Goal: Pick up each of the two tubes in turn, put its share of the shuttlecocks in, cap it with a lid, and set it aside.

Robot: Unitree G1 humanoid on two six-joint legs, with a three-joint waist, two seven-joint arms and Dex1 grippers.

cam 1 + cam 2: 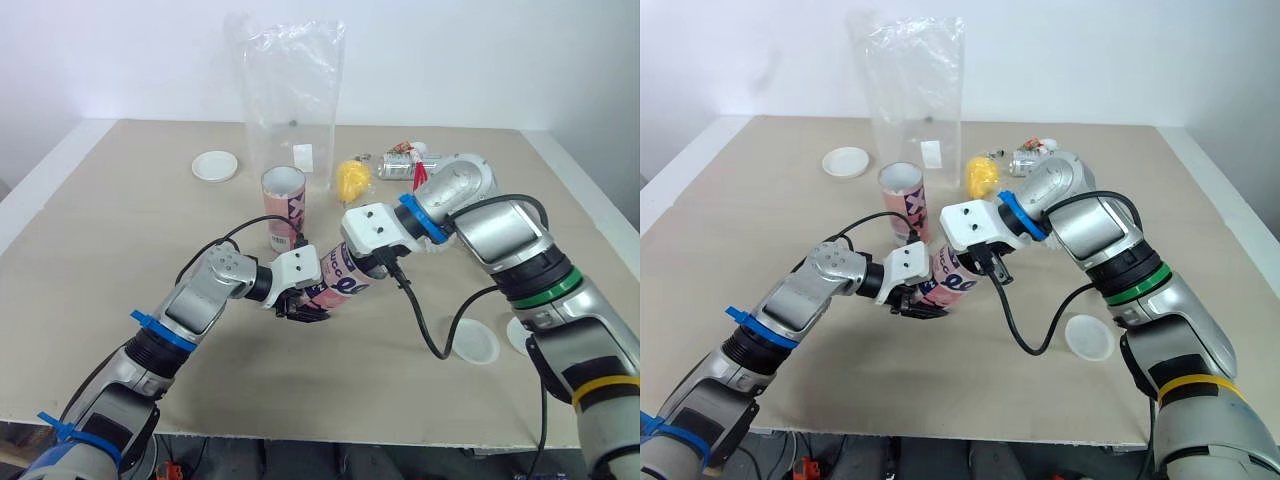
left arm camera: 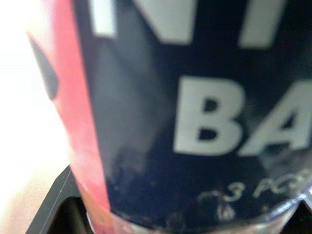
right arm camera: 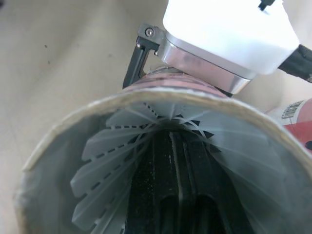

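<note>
My left gripper (image 1: 303, 300) is shut on a pink and navy tube (image 1: 340, 283), held tilted just above the table, its open mouth toward my right gripper (image 1: 378, 262). In the left wrist view the tube's printed wall (image 2: 195, 122) sits right against the camera. The right wrist view looks down the tube's mouth (image 3: 73, 126). There my right gripper (image 3: 178, 161) reaches in, shut, inside a white shuttlecock (image 3: 112, 161) whose feathers fan around the black fingers (image 3: 161, 195). A second open tube (image 1: 283, 205) stands upright just behind.
A tall clear plastic bag (image 1: 290, 90) stands at the back. A yellow thing (image 1: 352, 180) and a can (image 1: 405, 160) lie beside it. White lids lie at the back left (image 1: 215, 166) and front right (image 1: 472, 341). A black cable loops under my right arm.
</note>
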